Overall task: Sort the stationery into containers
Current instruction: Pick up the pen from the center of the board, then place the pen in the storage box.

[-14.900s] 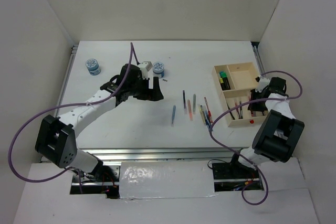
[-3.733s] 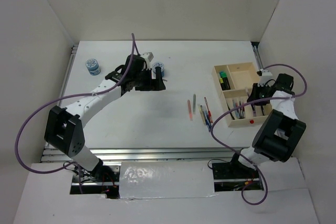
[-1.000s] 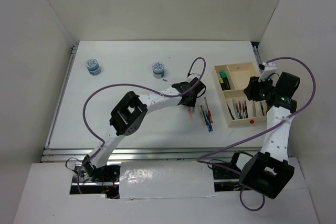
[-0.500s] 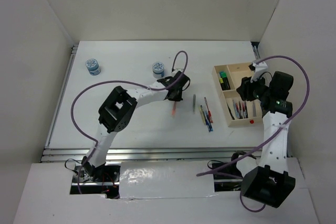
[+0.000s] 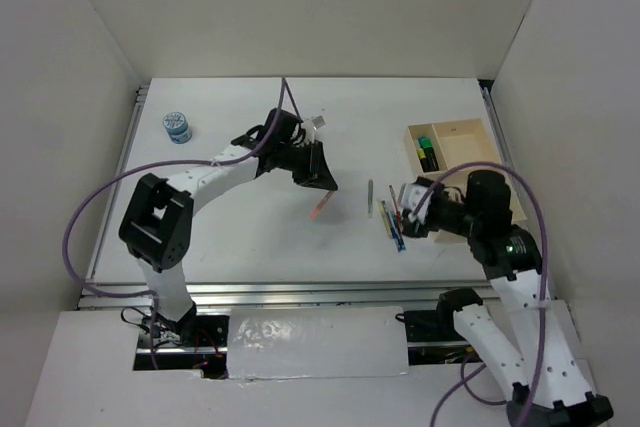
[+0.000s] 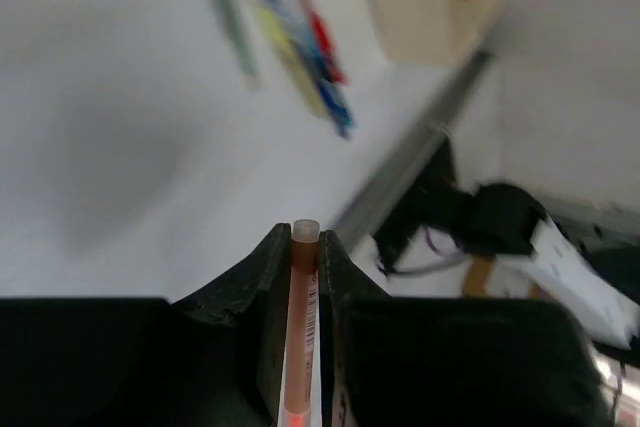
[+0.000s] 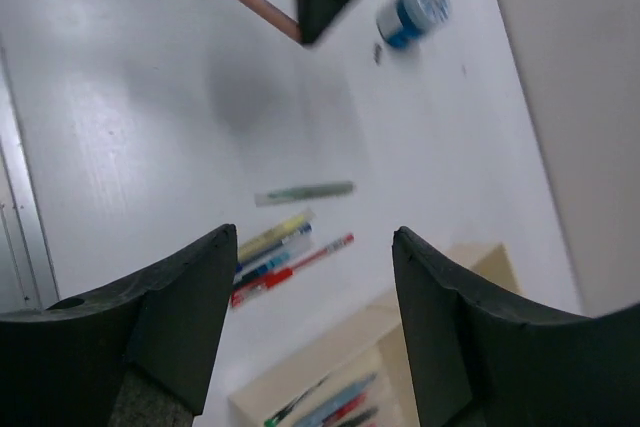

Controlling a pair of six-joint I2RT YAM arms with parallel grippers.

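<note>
Over the middle of the worktop, a pink-red pen [image 5: 318, 209] hangs slanted and clear of the surface. The left jaws are pressed together on its upper shaft, as the left wrist view shows plainly. It is well apart from the wooden tray [image 5: 466, 137], which sits by the right edge of the worktop.

Part of the sorting looks done. Green and yellow highlighters [image 5: 427, 154] lie in a far compartment of the tray. The right wrist view catches a few pens [image 7: 328, 402] in a long compartment at the tray's near end. From above, the right arm hides most of that near end, so a full count of the tray's contents is not possible.

Several things remain outside the tray. A grey-green pen [image 5: 369, 197] lies alone on the worktop between the held pen and the tray. Just beside it, toward the tray, a small bunch of yellow, blue and red pens [image 5: 393, 223] lies close together. One blue-white pot [image 5: 177, 126] stands near the far left corner. A second pot [image 7: 415, 9] shows only in the right wrist view, beyond the left jaws, because the left arm covers it from above.

The right jaws are spread wide and hold nothing. Their fingers [image 7: 180, 317] are poised above the loose bunch, just left of the tray.

By this reckoning the task is somewhere past its midpoint. The held pen has yet to reach a compartment, and the single pen, the bunch and both pots are still to be sorted.
</note>
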